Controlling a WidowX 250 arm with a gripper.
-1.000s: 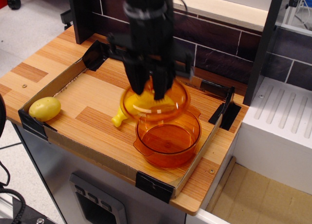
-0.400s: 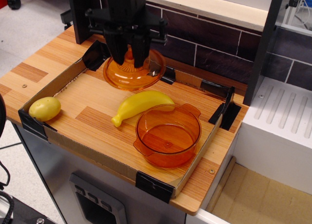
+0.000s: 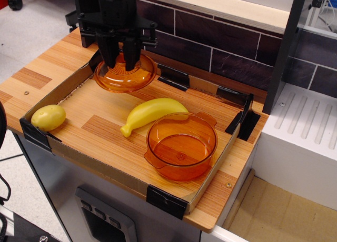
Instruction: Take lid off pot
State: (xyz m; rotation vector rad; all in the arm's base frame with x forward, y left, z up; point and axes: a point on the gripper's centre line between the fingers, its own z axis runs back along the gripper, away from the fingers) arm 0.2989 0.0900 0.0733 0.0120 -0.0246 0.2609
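Observation:
The orange pot (image 3: 181, 146) stands open at the front right of the wooden tray, with nothing inside. The orange domed lid (image 3: 125, 73) hangs in my black gripper (image 3: 120, 62), which is shut on its central knob. The lid is at the tray's back left corner, a little above the wood, well away from the pot.
A yellow banana (image 3: 150, 113) lies just left of the pot. A yellow potato (image 3: 48, 117) sits at the tray's front left corner. A low cardboard rim (image 3: 68, 84) with black corner brackets bounds the tray. A brick wall (image 3: 221, 42) runs behind; a white rack (image 3: 308, 126) stands to the right.
My gripper has carried the lid from just above the pot to the back left corner of the tray and lowered it slightly. The pot, banana and potato have not moved.

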